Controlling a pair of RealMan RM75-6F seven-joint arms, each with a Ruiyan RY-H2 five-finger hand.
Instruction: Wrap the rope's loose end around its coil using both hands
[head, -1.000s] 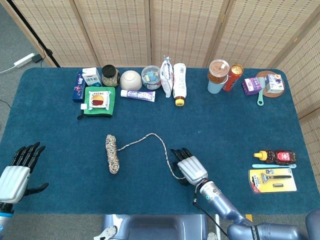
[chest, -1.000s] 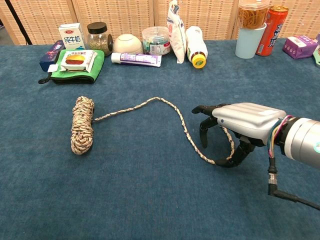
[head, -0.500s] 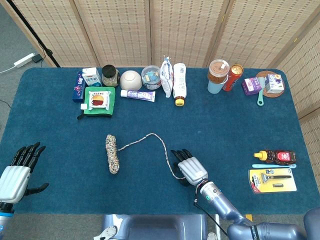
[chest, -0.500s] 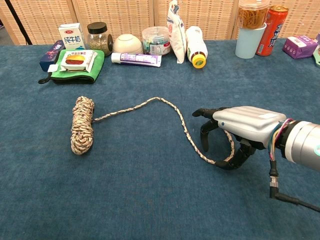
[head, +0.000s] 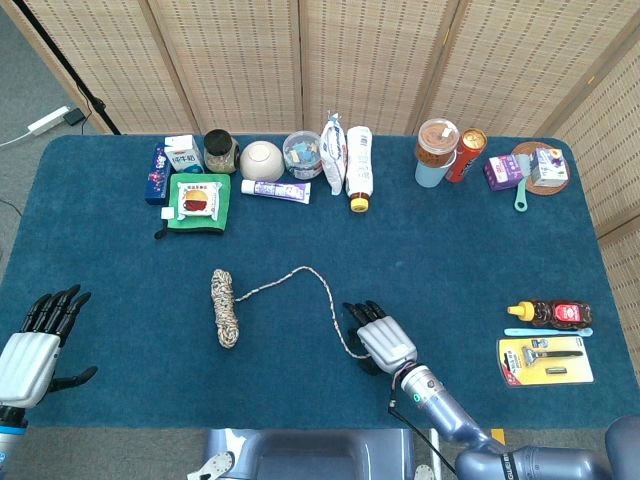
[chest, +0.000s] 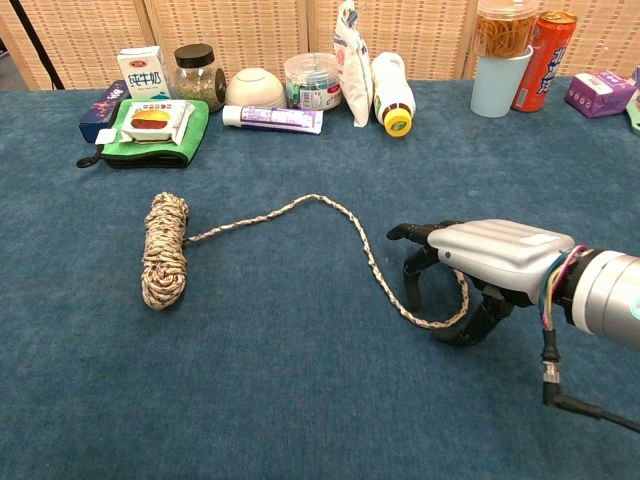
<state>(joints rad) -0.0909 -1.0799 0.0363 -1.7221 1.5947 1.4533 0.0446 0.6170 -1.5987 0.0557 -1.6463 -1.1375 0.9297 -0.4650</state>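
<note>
The speckled rope's coil (head: 225, 308) (chest: 165, 250) lies left of the table's middle. Its loose strand (chest: 330, 205) arcs right and ends in a curl (chest: 437, 322) under my right hand (head: 380, 338) (chest: 490, 260). That hand arches palm down over the curl, fingertips (chest: 412, 295) touching the cloth. The thumb is set apart behind, so the rope passes between them ungripped. My left hand (head: 35, 345) hovers at the table's near left corner, fingers spread, holding nothing; only the head view shows it.
Along the far edge stand a milk carton (head: 183, 152), jar (head: 220, 150), bowl (head: 262, 160), toothpaste (head: 276, 190), bottle (head: 358, 166) and cups (head: 436, 150). A green pouch (head: 197, 200) lies behind the coil. A razor pack (head: 545, 360) and sauce bottle (head: 550, 313) lie at the near right.
My right hand has barely moved over the rope's end, and the curl lies as before. The coil and my left hand have not moved.
</note>
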